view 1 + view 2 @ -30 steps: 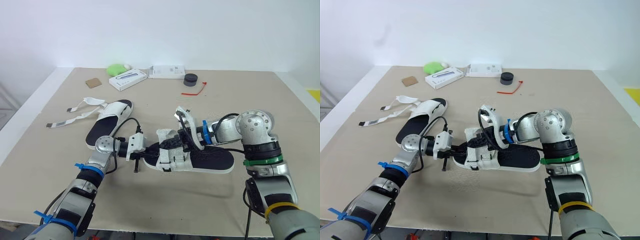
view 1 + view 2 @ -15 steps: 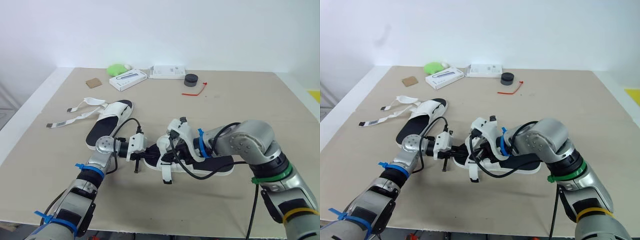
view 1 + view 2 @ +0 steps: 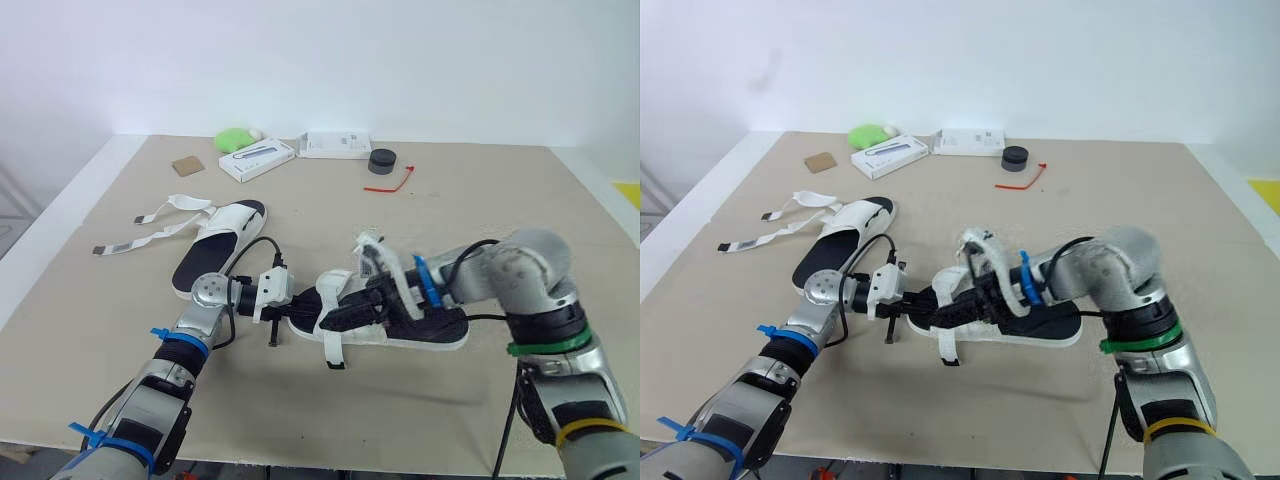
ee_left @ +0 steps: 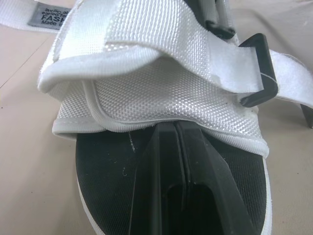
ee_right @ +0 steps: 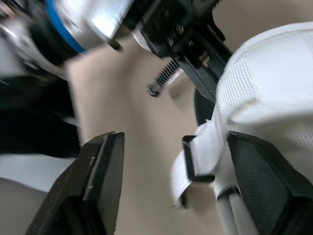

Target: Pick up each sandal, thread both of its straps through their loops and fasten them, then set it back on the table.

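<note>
Now pinning toe of sandal (image 3: pixel 436 326) with closed left gripper (image 3: pixel 312 302), long axis running heel-rightward; right gripper (image 5: pixel 173 142), nearer, gaping wide over loose strap (image 3: pixel 329 345).

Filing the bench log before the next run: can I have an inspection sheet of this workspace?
Surface: beige tabletop, flat, no spills seen.
Job's things: white-strapped sandal with black footbed lies mid-table between both claws; second matching sandal rear left, white straps unfastened.
Clutter: green lump, slanted white box, straight white box, black round puck, red zip tie, brown card square, all along the far edge.
Grippers: left claw shut, pushed under the near sandal's front strap; right claw open at its black buckle.
Cables: black cable loops over left wrist.
Surroundings: white wall; yellow object past the right edge, grey frame far left.
</note>
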`<action>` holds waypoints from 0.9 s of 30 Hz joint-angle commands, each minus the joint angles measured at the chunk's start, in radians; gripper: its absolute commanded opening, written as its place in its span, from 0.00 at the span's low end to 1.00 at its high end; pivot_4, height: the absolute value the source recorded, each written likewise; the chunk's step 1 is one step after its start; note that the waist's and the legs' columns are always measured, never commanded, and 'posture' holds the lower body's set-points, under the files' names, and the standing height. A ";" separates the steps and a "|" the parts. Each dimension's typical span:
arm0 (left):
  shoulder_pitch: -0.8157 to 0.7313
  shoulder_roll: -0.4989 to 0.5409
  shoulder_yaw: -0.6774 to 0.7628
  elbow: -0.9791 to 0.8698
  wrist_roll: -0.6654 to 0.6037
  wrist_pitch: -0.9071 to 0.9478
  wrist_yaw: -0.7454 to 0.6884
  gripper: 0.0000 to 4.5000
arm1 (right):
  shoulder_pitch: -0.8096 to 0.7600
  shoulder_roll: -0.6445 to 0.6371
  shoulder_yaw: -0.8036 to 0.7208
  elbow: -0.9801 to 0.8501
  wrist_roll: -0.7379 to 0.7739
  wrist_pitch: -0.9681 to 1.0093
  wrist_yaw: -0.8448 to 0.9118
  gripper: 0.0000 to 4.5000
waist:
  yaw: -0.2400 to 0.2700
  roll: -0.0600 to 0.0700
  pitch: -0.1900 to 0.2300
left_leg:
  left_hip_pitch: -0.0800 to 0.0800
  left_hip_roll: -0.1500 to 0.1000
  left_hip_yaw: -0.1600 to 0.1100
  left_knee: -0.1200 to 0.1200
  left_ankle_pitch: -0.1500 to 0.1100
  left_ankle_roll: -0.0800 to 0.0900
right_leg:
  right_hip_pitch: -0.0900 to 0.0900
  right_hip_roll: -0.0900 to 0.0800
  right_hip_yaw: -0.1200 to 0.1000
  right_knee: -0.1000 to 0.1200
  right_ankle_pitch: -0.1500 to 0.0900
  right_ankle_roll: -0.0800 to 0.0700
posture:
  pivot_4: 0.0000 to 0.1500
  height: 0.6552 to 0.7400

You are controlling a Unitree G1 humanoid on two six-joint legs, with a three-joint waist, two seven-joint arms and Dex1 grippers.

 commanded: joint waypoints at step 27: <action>0.071 0.033 -0.094 0.148 0.137 0.065 -0.020 0.00 | 0.365 -0.035 -0.055 -0.274 0.485 -0.102 -0.629 0.75 | -0.001 0.000 0.005 | 0.000 0.001 0.001 0.000 0.000 -0.001 | -0.001 0.002 0.000 0.000 -0.002 0.000 | 1.00 1.00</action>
